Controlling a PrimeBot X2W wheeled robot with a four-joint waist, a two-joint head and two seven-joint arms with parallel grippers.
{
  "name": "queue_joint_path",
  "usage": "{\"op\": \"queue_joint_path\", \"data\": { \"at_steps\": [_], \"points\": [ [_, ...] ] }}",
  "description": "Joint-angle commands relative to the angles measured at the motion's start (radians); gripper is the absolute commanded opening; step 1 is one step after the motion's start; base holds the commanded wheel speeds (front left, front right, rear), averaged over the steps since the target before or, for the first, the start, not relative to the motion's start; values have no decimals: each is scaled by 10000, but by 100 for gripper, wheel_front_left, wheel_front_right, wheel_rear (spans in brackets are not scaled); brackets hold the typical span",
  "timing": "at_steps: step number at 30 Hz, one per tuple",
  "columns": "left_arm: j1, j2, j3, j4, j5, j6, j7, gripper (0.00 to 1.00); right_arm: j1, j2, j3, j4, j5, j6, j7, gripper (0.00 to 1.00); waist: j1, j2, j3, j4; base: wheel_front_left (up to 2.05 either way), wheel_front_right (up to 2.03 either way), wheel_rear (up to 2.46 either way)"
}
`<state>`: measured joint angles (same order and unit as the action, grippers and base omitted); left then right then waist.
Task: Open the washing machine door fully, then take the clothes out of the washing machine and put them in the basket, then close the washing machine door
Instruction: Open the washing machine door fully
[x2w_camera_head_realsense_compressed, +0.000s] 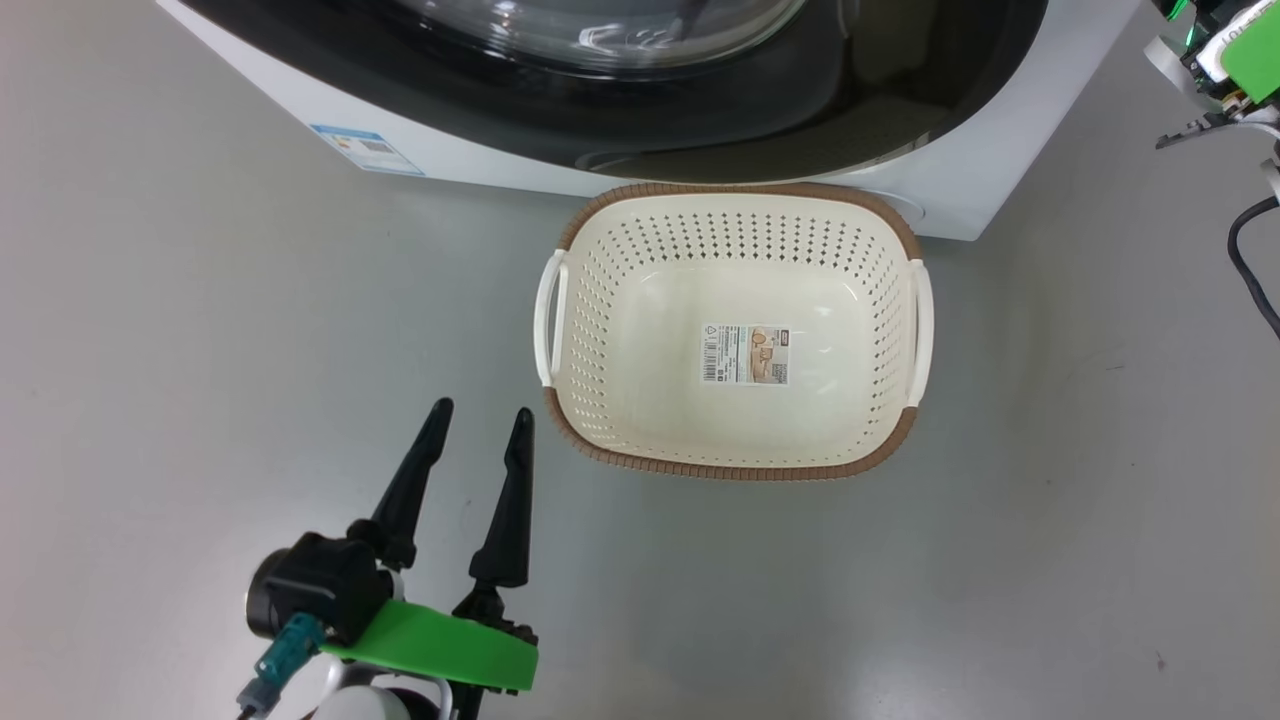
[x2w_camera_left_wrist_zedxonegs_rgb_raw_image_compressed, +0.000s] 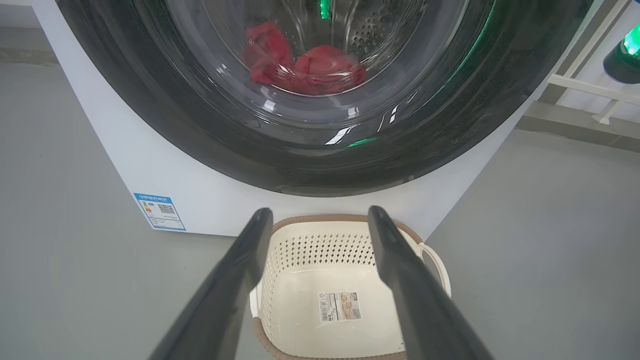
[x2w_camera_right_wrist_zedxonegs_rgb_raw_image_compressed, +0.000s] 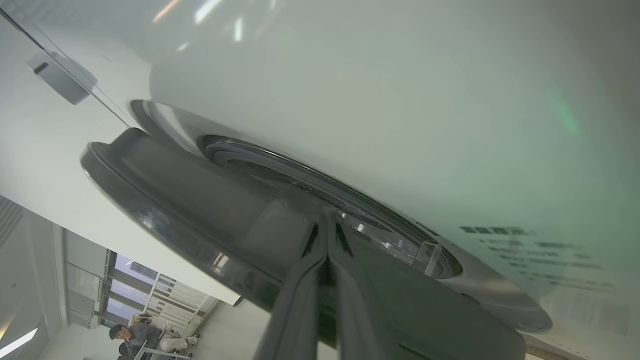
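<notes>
The washing machine (x2w_camera_head_realsense_compressed: 480, 150) stands at the top of the head view, its door (x2w_camera_head_realsense_compressed: 800, 110) a glossy black ring round a clear window. Through that window the left wrist view shows the red clothes (x2w_camera_left_wrist_zedxonegs_rgb_raw_image_compressed: 320, 70) lying in the drum. The empty basket (x2w_camera_head_realsense_compressed: 730, 470) sits on the floor against the machine's front. My left gripper (x2w_camera_head_realsense_compressed: 481, 410) hovers open left of the basket and holds nothing. My right gripper (x2w_camera_right_wrist_zedxonegs_rgb_raw_image_compressed: 327, 222) is shut, its tips at the edge of the door (x2w_camera_right_wrist_zedxonegs_rgb_raw_image_compressed: 200, 200), by the white front (x2w_camera_right_wrist_zedxonegs_rgb_raw_image_compressed: 400, 100). The right wrist (x2w_camera_head_realsense_compressed: 1220, 60) shows at the upper right.
Grey floor (x2w_camera_head_realsense_compressed: 200, 350) surrounds the machine and basket. A blue label (x2w_camera_head_realsense_compressed: 365, 150) is stuck low on the machine's front. A black cable (x2w_camera_head_realsense_compressed: 1250, 260) hangs at the right edge. A white railing (x2w_camera_left_wrist_zedxonegs_rgb_raw_image_compressed: 590, 85) stands right of the machine. A person (x2w_camera_right_wrist_zedxonegs_rgb_raw_image_compressed: 145, 335) sits far off.
</notes>
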<state>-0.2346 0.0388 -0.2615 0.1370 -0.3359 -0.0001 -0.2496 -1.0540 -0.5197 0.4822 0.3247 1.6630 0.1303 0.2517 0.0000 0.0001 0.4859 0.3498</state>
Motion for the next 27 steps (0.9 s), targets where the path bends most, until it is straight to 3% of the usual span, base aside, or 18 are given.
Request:
{"op": "queue_joint_path", "data": {
  "at_steps": [1, 27],
  "points": [
    [-108, 114, 260, -175, -69, 38, -122, 100, -77, 224, -24, -162, -106, 4, 102, 0, 0, -1, 32, 27, 0, 0, 0],
    [-79, 114, 401, -109, -22, 35, -122, 100, 584, 848, 154, -128, -210, 4, 1597, 0, 0, -1, -455, -201, 0, 0, 0]
  ]
}}
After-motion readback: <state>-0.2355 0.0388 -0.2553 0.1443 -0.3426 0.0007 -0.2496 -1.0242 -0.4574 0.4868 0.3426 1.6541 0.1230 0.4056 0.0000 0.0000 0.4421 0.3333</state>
